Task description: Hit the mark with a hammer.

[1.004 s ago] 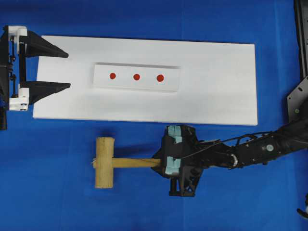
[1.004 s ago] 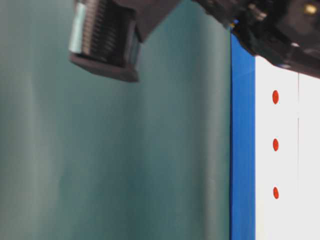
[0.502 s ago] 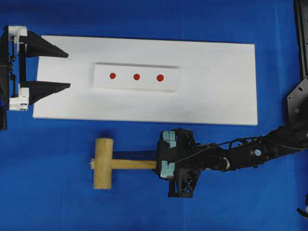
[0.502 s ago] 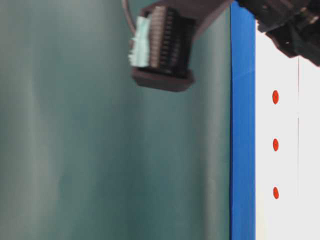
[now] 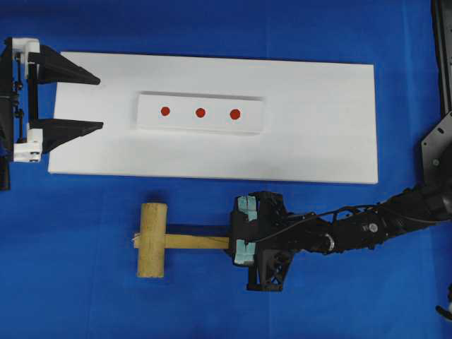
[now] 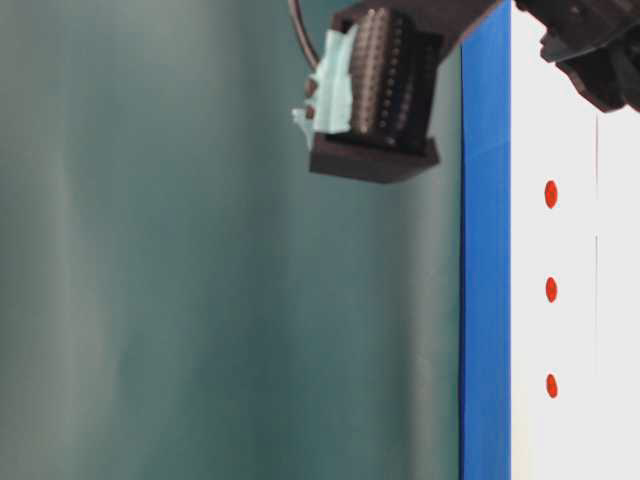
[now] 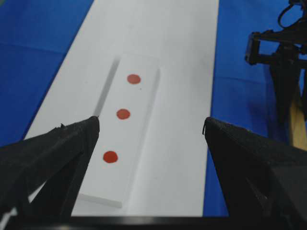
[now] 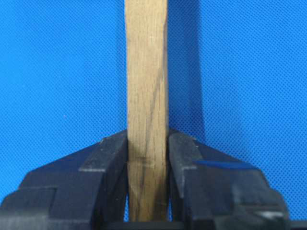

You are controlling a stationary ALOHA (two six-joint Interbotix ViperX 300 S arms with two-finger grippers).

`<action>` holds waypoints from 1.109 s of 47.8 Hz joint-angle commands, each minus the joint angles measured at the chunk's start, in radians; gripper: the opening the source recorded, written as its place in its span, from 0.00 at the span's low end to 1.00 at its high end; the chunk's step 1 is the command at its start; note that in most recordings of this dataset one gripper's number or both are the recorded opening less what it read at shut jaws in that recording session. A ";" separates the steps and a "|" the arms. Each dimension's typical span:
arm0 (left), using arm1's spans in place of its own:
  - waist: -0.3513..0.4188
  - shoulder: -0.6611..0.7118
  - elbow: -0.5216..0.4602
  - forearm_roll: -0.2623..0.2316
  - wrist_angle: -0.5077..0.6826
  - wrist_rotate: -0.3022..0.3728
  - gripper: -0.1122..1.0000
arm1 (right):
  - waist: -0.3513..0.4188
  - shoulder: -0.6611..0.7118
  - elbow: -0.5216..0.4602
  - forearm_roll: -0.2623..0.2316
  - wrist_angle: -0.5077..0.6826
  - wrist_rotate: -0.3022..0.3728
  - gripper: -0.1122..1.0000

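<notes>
**Hammer in hand, being set back down**

Nearest to us, the right gripper (image 8: 147, 158) is clamped on the handle of the hammer (image 5: 166, 240), its two dark fingers pressed flat against opposite sides of the squared wooden shaft. In the overhead view the hold sits at the far end of the handle, with the thick cylindrical head out to the left over the blue cloth (image 5: 85, 296). We cannot say from these views whether the head is resting on the cloth or just clear of it.

To do this step well, we judge the hammer should be lowered with the handle held level, so the long lever does not twist in the grip. The gripper should then open and back away, leaving the hammer on the cloth. The mark is the centre dot of three on the raised white strip (image 5: 251, 116), and the outer dots sit close on either side.

Farthest off, the left gripper (image 5: 78, 99) hangs at the board's left end with jaws spread wide, gripping nothing.

The table-level view is mostly blurred grey-green, showing only a gripper finger and the dots. The hammer's head is cut off in the right wrist view.
</notes>
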 commanded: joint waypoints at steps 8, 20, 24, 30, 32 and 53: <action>0.003 0.002 -0.009 -0.002 -0.002 0.002 0.89 | -0.003 -0.008 -0.020 0.000 0.000 -0.002 0.18; 0.002 0.002 -0.009 -0.002 0.000 0.000 0.89 | -0.003 -0.034 -0.023 0.000 -0.018 -0.009 0.72; 0.003 0.002 -0.009 -0.002 0.000 0.000 0.89 | -0.003 -0.066 -0.021 -0.006 -0.020 -0.015 0.90; 0.003 0.002 -0.008 -0.002 0.000 0.002 0.89 | -0.003 -0.143 -0.012 -0.041 -0.021 -0.023 0.85; 0.003 0.002 -0.008 -0.002 0.000 0.002 0.89 | -0.005 -0.167 -0.008 -0.049 -0.020 -0.031 0.83; -0.006 0.002 -0.008 -0.002 0.000 0.009 0.89 | -0.031 -0.377 0.057 -0.052 -0.041 -0.138 0.84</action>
